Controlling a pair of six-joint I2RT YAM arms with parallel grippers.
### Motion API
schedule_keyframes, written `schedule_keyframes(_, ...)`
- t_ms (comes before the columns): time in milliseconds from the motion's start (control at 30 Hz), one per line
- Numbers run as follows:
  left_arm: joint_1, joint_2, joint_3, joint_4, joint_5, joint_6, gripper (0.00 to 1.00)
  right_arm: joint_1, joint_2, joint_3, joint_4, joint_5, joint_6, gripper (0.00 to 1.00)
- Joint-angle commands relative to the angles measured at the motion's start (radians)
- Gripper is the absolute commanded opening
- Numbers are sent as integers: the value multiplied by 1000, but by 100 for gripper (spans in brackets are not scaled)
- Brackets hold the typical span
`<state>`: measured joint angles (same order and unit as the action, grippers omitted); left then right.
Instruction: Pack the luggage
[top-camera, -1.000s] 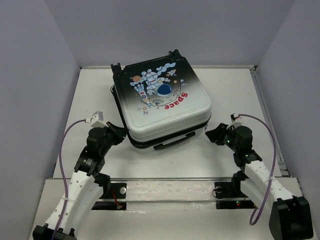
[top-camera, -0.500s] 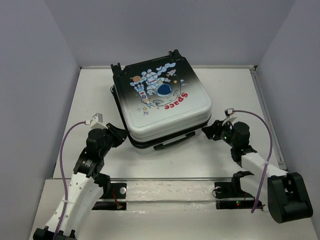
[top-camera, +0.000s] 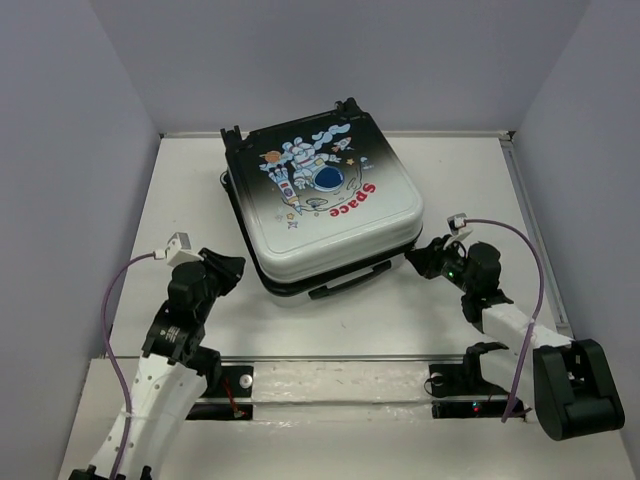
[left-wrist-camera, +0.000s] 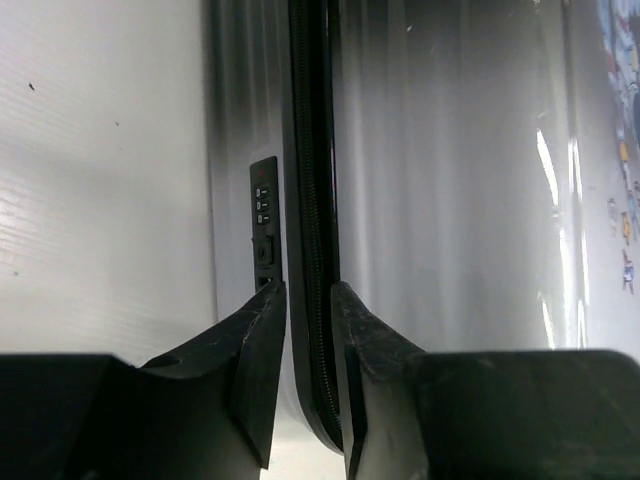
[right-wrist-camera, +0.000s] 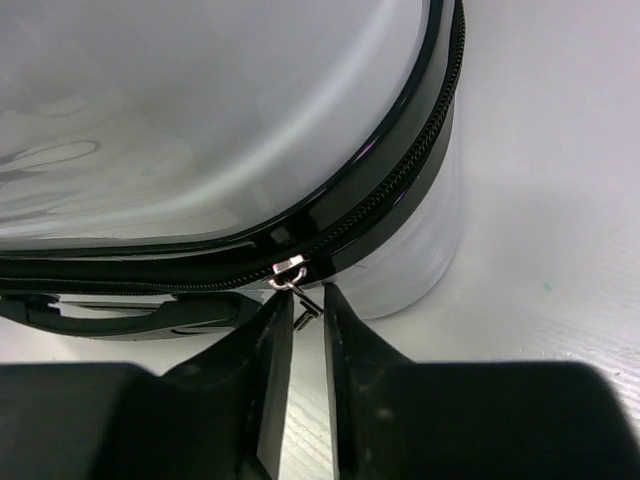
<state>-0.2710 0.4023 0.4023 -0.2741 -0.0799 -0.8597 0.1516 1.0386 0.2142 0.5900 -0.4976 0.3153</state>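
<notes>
The luggage (top-camera: 325, 205), black fading to white with an astronaut and red "Space" print, lies flat and closed in the middle of the table. My right gripper (top-camera: 418, 262) is at its near right corner. In the right wrist view the jaws (right-wrist-camera: 308, 312) stand narrowly apart, closed on the small metal zipper pull (right-wrist-camera: 305, 298) that hangs from the slider on the black zipper seam (right-wrist-camera: 380, 205). My left gripper (top-camera: 234, 266) is at the near left corner, a little off the shell. Its jaws (left-wrist-camera: 308, 300) are slightly apart and empty, in line with the zipper seam (left-wrist-camera: 312, 150).
A combination lock (left-wrist-camera: 263, 205) sits on the luggage's side next to the seam. The black carry handle (top-camera: 350, 280) faces the arms. Wheels (top-camera: 232, 133) point to the back wall. Tall grey walls edge the white table (top-camera: 470, 180) at the sides and back.
My right gripper has moved left, up to the luggage's near right corner, and its jaws now hold the zipper pull. My left arm has drawn back and turned slightly away from the near left corner.
</notes>
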Motion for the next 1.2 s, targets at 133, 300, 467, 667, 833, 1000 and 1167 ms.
schedule_keyframes(133, 1, 128, -131, 220, 152, -50, 21, 2, -17, 48, 197, -13, 50, 7)
schedule_keyframes(300, -25, 181, -151, 326, 196, -42, 17, 152, -64, 69, 6, 86, 44, 7)
schedule_keyframes(467, -88, 280, -178, 464, 193, -87, 16, 448, -46, 134, -191, 335, 14, 7)
schedule_keyframes(667, -168, 381, -155, 610, 135, -127, 15, 792, -7, 172, -286, 586, 103, 7)
schedule_keyframes(833, -252, 449, -115, 658, 91, -154, 14, 1098, 282, 402, -280, 705, 117, 7)
schedule_keyframes(1000, -270, 481, -39, 588, 7, -81, 11, 1250, 578, 689, -268, 742, 110, 7)
schedule_keyframes(1167, -251, 506, -16, 547, 12, 7, 12, 1250, 644, 743, -210, 705, 87, 7)
